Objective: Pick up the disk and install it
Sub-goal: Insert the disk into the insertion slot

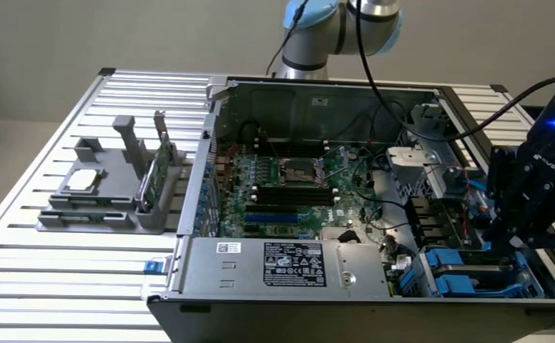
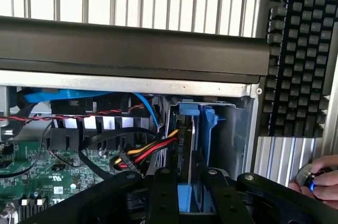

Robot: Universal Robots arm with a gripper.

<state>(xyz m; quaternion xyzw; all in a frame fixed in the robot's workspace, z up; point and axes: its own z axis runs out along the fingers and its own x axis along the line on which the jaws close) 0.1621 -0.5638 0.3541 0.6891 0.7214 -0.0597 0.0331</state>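
Arm reaches down at exterior view's right; end effector [image 2: 186, 182] fingers [image 2: 165, 192] not yet clamped on disk [image 2: 186, 145].

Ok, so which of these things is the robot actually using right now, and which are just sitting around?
In the job:
the disk, not yet gripped in the tool
the open computer case

Just lying about:
green circuit card
small silver chip
grey holder they sit in
keyboard

A slatted aluminium table [image 1: 39, 286] stands before a plain, seemingly beige wall [image 1: 115, 36].
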